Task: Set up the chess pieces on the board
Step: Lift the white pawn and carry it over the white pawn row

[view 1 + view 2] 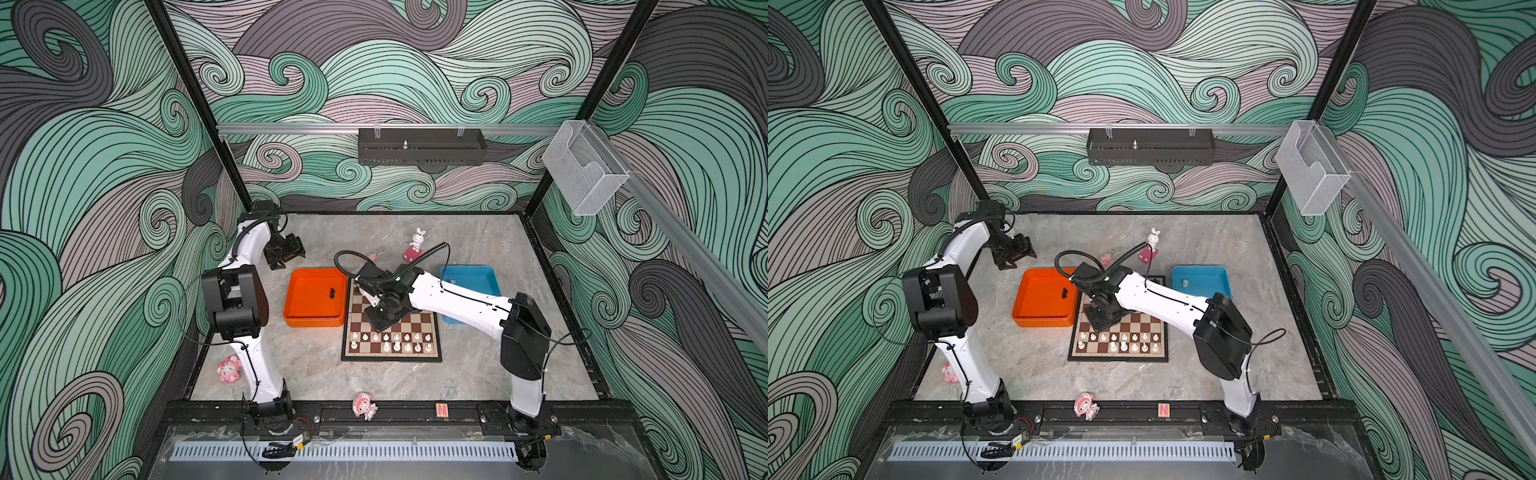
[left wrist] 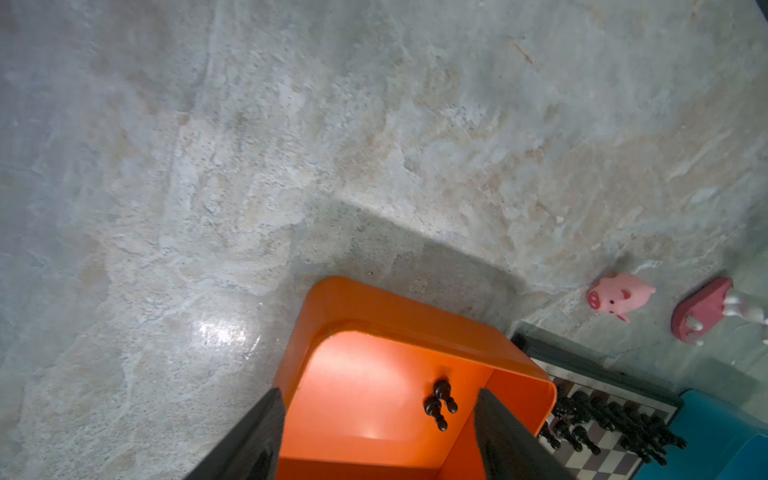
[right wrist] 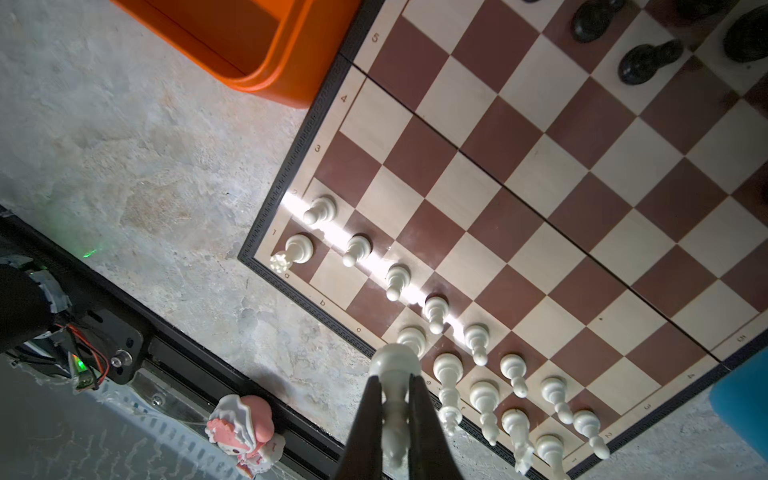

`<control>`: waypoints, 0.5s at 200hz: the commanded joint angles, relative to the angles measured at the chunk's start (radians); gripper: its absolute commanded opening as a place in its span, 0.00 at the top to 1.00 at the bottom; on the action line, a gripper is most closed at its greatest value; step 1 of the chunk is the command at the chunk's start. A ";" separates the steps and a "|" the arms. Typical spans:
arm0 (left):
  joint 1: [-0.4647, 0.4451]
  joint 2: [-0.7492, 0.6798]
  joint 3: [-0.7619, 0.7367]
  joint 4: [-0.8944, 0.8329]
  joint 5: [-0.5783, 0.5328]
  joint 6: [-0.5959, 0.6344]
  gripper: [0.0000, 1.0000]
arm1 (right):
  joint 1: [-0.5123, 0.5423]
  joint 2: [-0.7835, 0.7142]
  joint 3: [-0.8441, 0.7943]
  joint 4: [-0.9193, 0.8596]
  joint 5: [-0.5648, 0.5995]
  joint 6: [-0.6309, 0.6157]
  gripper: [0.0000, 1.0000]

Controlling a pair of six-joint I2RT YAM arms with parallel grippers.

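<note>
Hanging over the board [image 1: 390,356], the right gripper [image 3: 395,384] pinches one white piece [image 3: 395,361] above bare middle squares. More white pieces [image 3: 446,365] stand along the board's near edge; black pieces [image 2: 615,419] crowd its far edge. Beside the board's left edge sits the orange tray [image 2: 374,299], holding two black chessmen [image 2: 440,403]. Off the board's far left corner, the left gripper [image 2: 380,395] hangs spread wide, holding nothing.

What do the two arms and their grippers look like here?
The left arm and right arm share glossy white links, bulky black joint housings and thin black cables. A ribbed black hose loops over the right wrist, near a small green light. The left gripper and right gripper have slim, dark, tapering fingers.
</note>
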 commanded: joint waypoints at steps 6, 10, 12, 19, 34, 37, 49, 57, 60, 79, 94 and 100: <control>0.026 0.014 -0.004 0.009 0.038 -0.021 0.25 | 0.029 0.010 -0.026 0.012 -0.016 0.023 0.90; 0.026 0.015 -0.005 0.009 0.040 -0.021 0.25 | 0.034 0.012 -0.028 0.012 -0.016 0.022 0.90; 0.026 0.015 -0.005 0.009 0.041 -0.021 0.25 | 0.037 0.013 -0.030 0.011 -0.016 0.023 0.90; 0.026 0.015 -0.007 0.011 0.044 -0.022 0.25 | 0.046 0.015 -0.035 0.013 -0.015 0.024 0.90; 0.025 0.016 -0.008 0.013 0.051 -0.024 0.25 | 0.058 0.021 -0.049 0.015 -0.015 0.028 0.90; 0.026 0.016 -0.008 0.013 0.053 -0.024 0.25 | 0.059 0.021 -0.051 0.016 -0.016 0.029 0.90; 0.026 0.016 -0.011 0.016 0.061 -0.024 0.25 | 0.065 0.025 -0.061 0.019 -0.016 0.030 0.90; 0.026 0.016 -0.014 0.021 0.068 -0.024 0.25 | 0.067 0.029 -0.064 0.021 -0.016 0.029 0.90; 0.026 0.015 -0.014 0.023 0.070 -0.024 0.25 | 0.069 0.030 -0.064 0.020 -0.015 0.027 0.89; 0.026 0.015 -0.018 0.025 0.076 -0.023 0.25 | 0.069 0.044 -0.066 0.021 -0.013 0.022 0.89; 0.026 0.016 -0.017 0.025 0.078 -0.024 0.25 | 0.069 0.056 -0.064 0.021 -0.014 0.019 0.89; 0.026 0.015 -0.019 0.026 0.078 -0.025 0.25 | 0.069 0.059 -0.063 0.021 -0.016 0.018 0.89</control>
